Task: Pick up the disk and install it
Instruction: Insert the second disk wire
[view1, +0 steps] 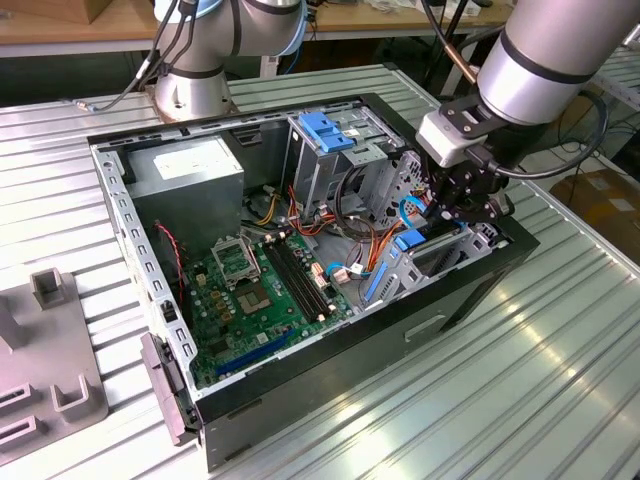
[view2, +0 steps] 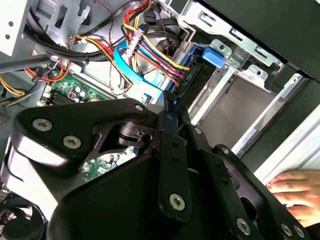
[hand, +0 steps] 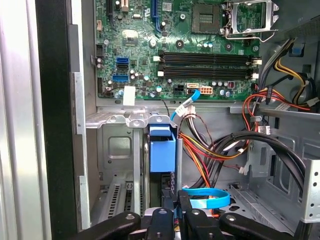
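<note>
The disk stands on edge in the drive bay at the front of the open computer case, its blue carrier facing up. In the exterior view its blue rail shows just below my gripper, which reaches down into the case at that view's right. In the first wrist view my gripper sits right over the disk's near end, fingers drawn together. The second wrist view shows the gripper shut, its tip at the disk's black end. Contact is hidden.
Orange, red and black cables and a looped blue cable crowd beside the bay. The motherboard, power-supply box and drive cage with blue latch fill the case. A person's hand rests outside it. A grey fixture lies on the table.
</note>
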